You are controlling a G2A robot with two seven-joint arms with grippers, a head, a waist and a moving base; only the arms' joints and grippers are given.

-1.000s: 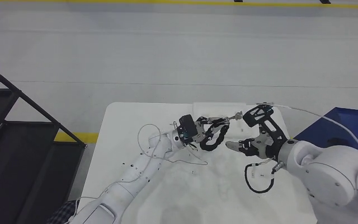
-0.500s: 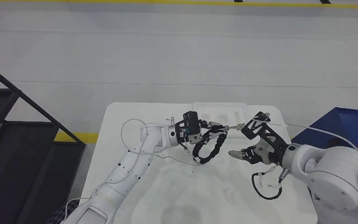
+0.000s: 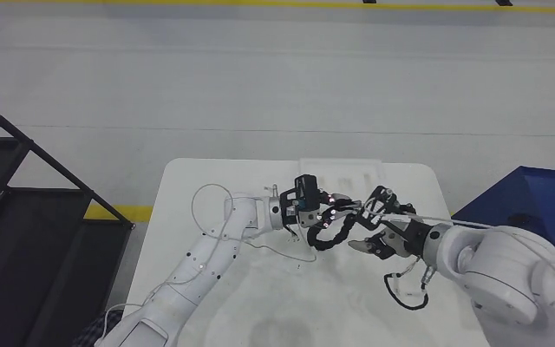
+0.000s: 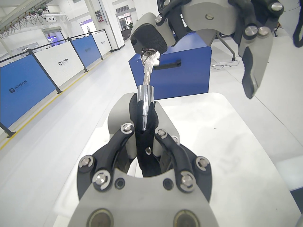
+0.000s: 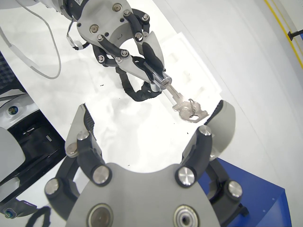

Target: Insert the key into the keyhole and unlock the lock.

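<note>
Top view shows both claws have come closer together above the surface [image 3: 199, 199]. The left claw [image 4: 143, 106] squeezes the lock [image 4: 145, 100], and the key [image 5: 187, 109] sticks out of the keyhole [image 5: 165, 81] just ahead of it. The right claw [image 5: 151, 109] is wide, with the key's head touching one side. It likely needs to pinch and turn next.

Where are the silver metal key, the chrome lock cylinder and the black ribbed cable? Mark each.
Silver metal key [image 5: 187, 112]: right wrist view, on its flat head.
Chrome lock cylinder [image 4: 145, 94]: left wrist view, on its shiny barrel.
Black ribbed cable [image 5: 138, 97]: right wrist view, on its curved bend.
</note>
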